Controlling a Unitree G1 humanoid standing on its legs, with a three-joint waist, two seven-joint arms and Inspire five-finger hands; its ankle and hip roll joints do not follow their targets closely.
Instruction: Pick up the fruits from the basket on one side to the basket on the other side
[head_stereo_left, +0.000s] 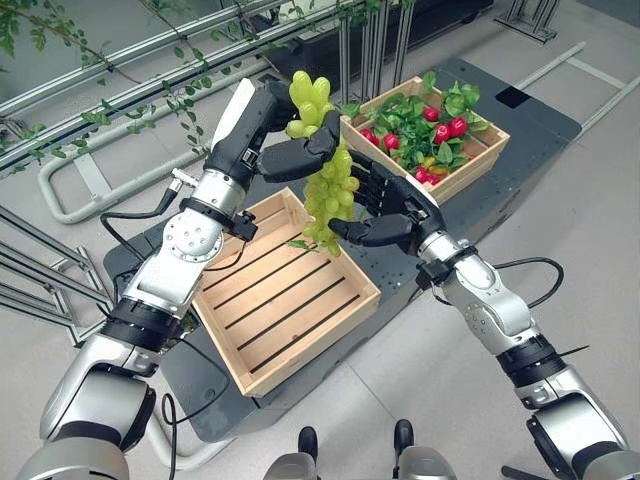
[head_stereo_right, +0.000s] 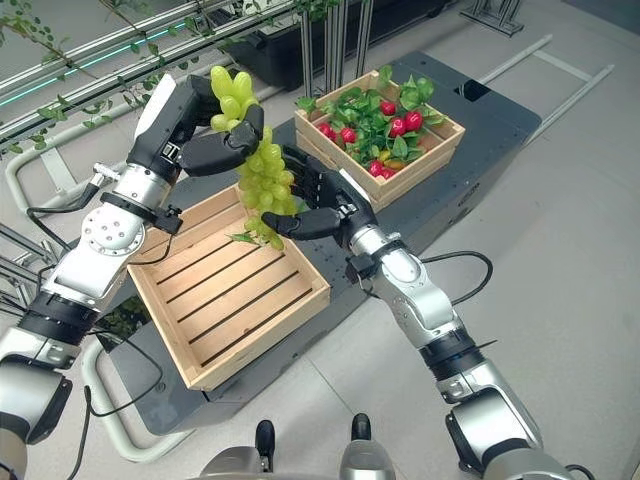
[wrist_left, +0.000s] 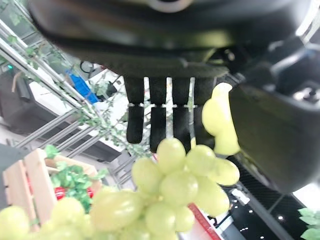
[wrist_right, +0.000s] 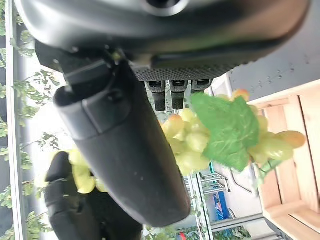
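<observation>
grapes (head_stereo_left: 325, 150) clamped by left hand (head_stereo_left: 290, 150), right hand (head_stereo_left: 385, 205) cupping; above empty crate (head_stereo_left: 290, 300).

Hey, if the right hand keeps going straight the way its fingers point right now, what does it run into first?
Most likely the grape bunch. The right hand reaches toward the robot's left, fingers at the bunch's lower half, which hangs from the left hand over the empty crate. Whether they already touch is unclear.

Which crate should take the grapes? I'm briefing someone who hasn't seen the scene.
On the dark platform stand two wooden crates. The empty slatted crate sits nearer the robot, just below the green grapes held between both hands. Unlike the far crate, it holds no leaves or red fruit.
</observation>
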